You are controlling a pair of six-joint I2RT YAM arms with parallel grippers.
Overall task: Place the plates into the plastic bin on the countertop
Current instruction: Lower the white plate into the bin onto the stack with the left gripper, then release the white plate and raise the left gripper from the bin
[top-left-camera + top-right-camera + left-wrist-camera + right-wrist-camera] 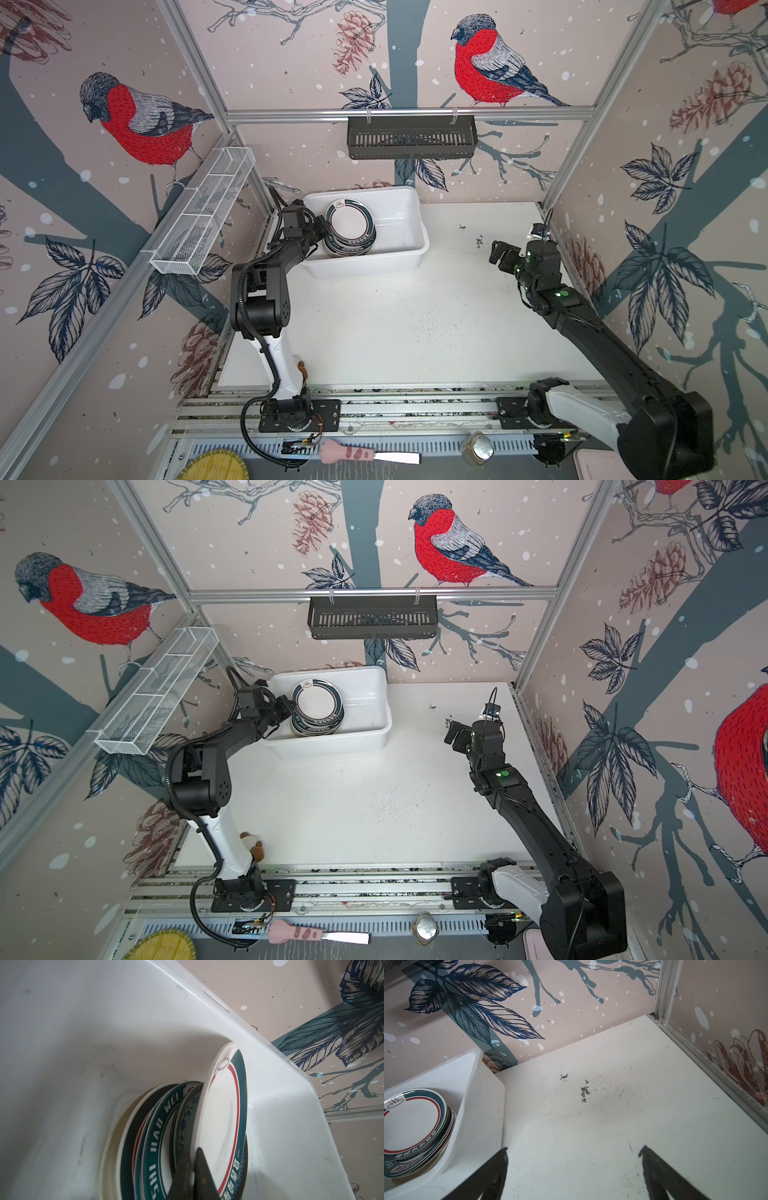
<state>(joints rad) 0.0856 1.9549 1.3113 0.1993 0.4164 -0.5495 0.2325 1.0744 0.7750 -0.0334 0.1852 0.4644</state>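
In both top views the plastic bin sits at the far left of the countertop, against the back wall. The plates are stacked in its left half. The left gripper reaches over the bin's left wall and is clamped on the rim of the top plate, which is tilted. The right gripper hovers at the right, well apart from the bin.

Left wrist: the top plate is white with a dark teal rim, a red ring, a steaming-bowl emblem and Chinese characters. A lower plate reads "HAO WEI".

Right wrist: its fingers are spread wide, holding nothing.
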